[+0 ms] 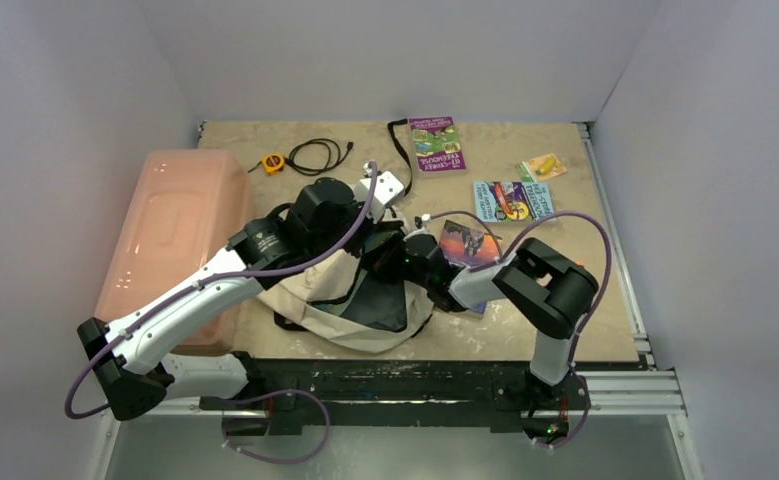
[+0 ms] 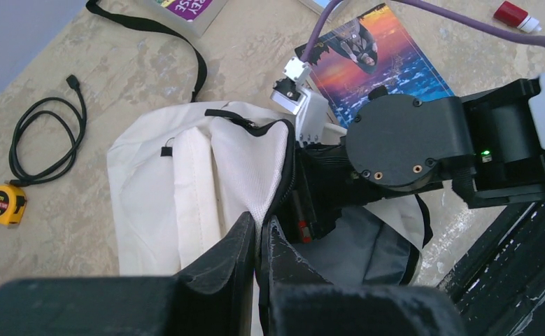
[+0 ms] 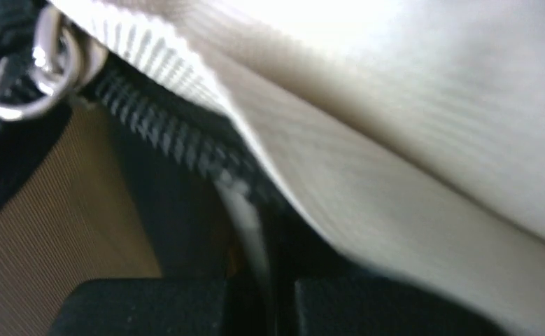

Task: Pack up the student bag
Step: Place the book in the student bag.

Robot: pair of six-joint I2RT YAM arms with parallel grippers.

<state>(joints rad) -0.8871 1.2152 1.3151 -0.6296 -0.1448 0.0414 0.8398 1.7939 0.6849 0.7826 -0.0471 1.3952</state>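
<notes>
Left tool: fingers pressed together on a cream fold of the student bag.
Desk: mottled tan top.
Pink bin: lies along the left side, just beside the bag.
Student bag: slumped mid-desk at the near edge between both arms, mouth open, dark lining showing.
Books: sunset-cover book just right of the bag, partly under the right arm; blue book farther right; purple book at the far edge.
Right tool: at the bag's black zipper; view blurred, but fingers seem nipped on the cream rim.
Black cable: coiled at the far edge, beside the yellow tape measure.
</notes>
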